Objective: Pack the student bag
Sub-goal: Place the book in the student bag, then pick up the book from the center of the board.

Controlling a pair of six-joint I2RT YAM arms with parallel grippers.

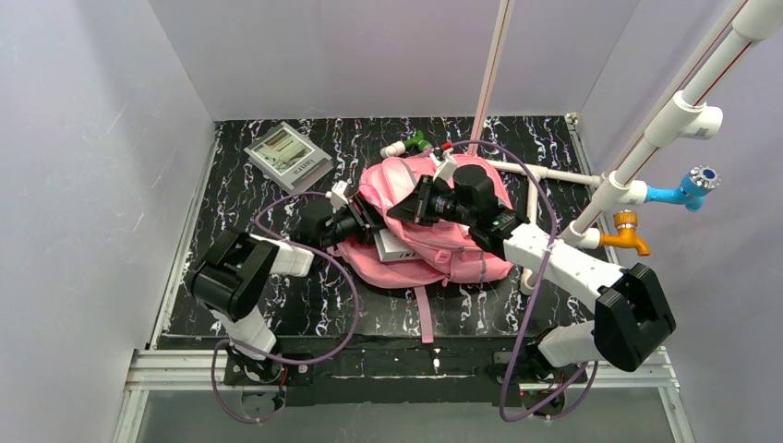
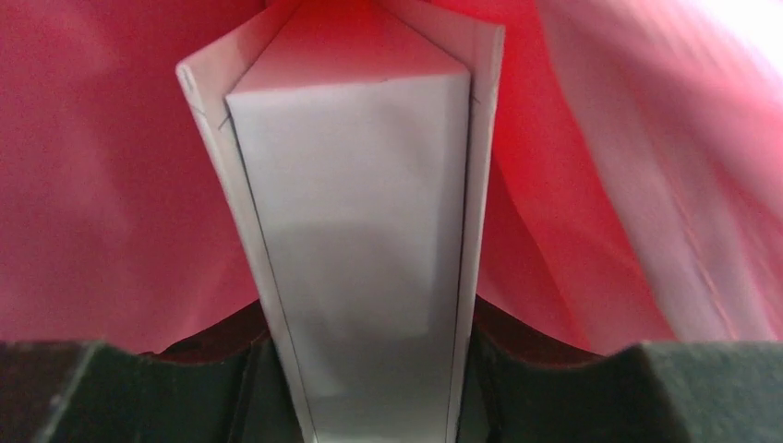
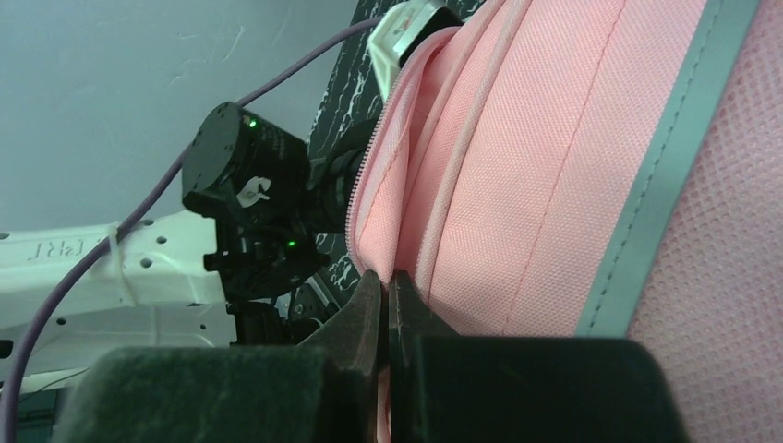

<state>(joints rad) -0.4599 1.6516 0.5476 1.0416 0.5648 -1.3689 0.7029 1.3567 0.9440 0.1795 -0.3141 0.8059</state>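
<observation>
The pink student bag (image 1: 452, 242) lies in the middle of the black marbled table. My left gripper (image 1: 355, 221) is at the bag's left side, shut on a white book (image 2: 355, 231) held edge-on between its jaws. The book's far end is inside the bag's pink lining (image 2: 102, 185). From above, part of the book (image 1: 392, 249) shows at the bag's opening. My right gripper (image 3: 389, 288) is shut on the pink edge of the bag's opening (image 3: 374, 194), beside the zipper, holding it up. The bag's grey stripe (image 3: 665, 175) runs to the right.
A second grey-white book (image 1: 288, 157) lies at the back left of the table. White pipes (image 1: 545, 172) with blue (image 1: 688, 189) and orange (image 1: 628, 235) taps stand on the right. Small green and red items (image 1: 417, 143) sit behind the bag. Walls enclose three sides.
</observation>
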